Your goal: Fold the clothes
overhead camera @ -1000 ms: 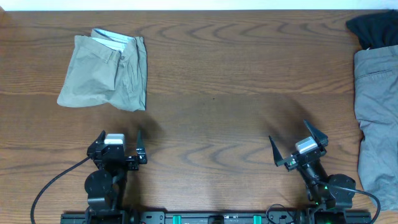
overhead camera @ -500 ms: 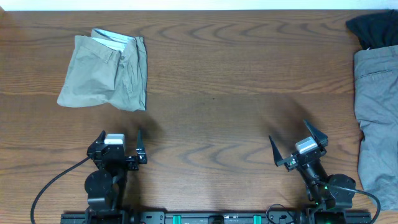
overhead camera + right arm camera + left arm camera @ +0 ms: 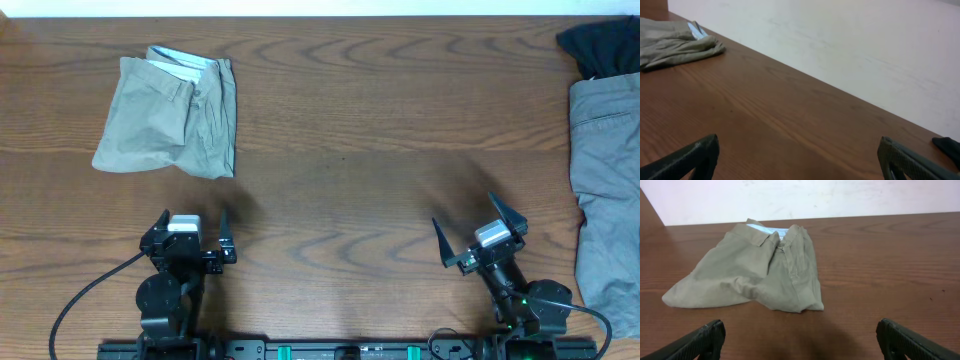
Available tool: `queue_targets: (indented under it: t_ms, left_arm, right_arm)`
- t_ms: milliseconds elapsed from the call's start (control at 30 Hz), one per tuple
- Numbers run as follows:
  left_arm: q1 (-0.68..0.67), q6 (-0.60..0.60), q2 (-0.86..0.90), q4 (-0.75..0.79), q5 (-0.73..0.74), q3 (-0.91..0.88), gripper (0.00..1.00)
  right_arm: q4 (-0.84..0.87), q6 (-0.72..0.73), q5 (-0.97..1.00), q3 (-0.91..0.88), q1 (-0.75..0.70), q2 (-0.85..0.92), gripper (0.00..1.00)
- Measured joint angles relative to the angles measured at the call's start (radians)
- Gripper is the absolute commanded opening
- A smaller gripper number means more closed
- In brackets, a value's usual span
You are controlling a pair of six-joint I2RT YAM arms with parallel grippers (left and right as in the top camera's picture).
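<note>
Three garments lie on the brown wooden table (image 3: 350, 150). One folded pair of khaki-beige cotton shorts (image 3: 170, 115) is at upper left. One pair of mid-grey shorts (image 3: 605, 190) is cut off by the right edge. One black garment (image 3: 600, 45) is cropped in the upper right corner, its kind unclear. At the bottom, the left gripper (image 3: 193, 219) and right gripper (image 3: 465, 214) both gape wide, gripping nothing.

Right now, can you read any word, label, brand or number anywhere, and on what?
No readable text anywhere.
The khaki shorts show a pale patch inside the waistband, with no lettering legible on it.
The grey shorts, black garment and table show no print.
</note>
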Motion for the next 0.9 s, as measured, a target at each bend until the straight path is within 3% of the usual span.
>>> queue_targets:
  t_ms: [467, 700, 900]
  left_arm:
    - [0.000, -0.047, 0.002, 0.000, 0.004, 0.000, 0.98]
    - [0.000, -0.155, 0.009, -0.005, 0.063, 0.022, 0.98]
    - [0.000, -0.177, 0.135, -0.008, 0.063, 0.179, 0.98]
  right_arm:
    - [0.055, 0.004, -0.033, 0.000, 0.000, 0.000, 0.99]
    - [0.169, 0.168, -0.046, -0.001, 0.000, 0.000, 0.99]
    - [0.174, 0.302, 0.000, 0.015, 0.000, 0.093, 0.99]
